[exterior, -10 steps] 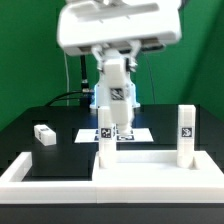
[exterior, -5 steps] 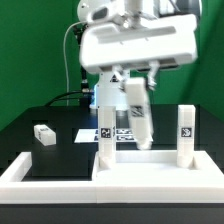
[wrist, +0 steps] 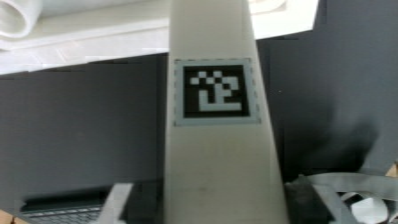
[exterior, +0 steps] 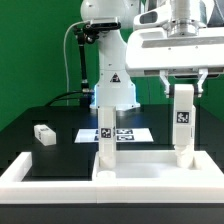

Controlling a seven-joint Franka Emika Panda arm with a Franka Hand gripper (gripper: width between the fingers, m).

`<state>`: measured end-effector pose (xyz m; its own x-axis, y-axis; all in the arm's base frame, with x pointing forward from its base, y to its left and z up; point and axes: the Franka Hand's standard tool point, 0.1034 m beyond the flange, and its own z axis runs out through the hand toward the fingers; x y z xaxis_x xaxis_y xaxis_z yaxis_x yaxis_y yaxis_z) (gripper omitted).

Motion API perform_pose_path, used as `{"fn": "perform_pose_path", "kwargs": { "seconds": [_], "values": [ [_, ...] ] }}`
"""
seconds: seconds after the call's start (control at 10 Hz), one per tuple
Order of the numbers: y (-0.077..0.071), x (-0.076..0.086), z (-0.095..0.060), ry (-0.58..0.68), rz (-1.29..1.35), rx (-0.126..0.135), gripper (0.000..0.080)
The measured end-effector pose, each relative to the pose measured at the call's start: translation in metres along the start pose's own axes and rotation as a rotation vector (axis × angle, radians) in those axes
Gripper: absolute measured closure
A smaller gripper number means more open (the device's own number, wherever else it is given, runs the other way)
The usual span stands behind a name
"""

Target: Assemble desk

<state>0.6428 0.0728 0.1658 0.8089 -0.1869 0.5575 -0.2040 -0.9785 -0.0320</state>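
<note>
My gripper (exterior: 183,86) is shut on a white leg block (exterior: 183,112) with a black-and-white tag, holding it upright at the exterior view's right. In that view it hangs directly in line with the right standing leg (exterior: 186,155), whose upper part it hides. A left standing leg (exterior: 105,138) is upright on the white tabletop panel (exterior: 150,177). In the wrist view the held leg block (wrist: 215,90) fills the centre, with a finger (wrist: 331,196) against each side of it near my gripper (wrist: 221,205).
One loose leg block (exterior: 43,134) lies on the black table at the exterior view's left. The low white border wall (exterior: 30,170) surrounds the tabletop panel. The marker board (exterior: 128,131) lies flat behind the left standing leg, in front of the arm's base (exterior: 112,85).
My gripper has carried the leg block from over the marker board toward the exterior view's right and somewhat lower, and now holds it in line with the right standing leg.
</note>
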Motion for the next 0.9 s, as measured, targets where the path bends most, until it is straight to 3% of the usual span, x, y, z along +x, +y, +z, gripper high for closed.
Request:
{"fn": "perform_pose_path", "kwargs": {
  "seconds": [0.2,0.5,0.9],
  "values": [
    [-0.001,-0.001,0.001,-0.002,-0.002,0.001,0.0509],
    [-0.035,-0.010,0.010,0.053,0.022,0.018,0.0509],
    [-0.023,-0.014,0.024,0.044,0.011,-0.011,0.0509]
  ]
}}
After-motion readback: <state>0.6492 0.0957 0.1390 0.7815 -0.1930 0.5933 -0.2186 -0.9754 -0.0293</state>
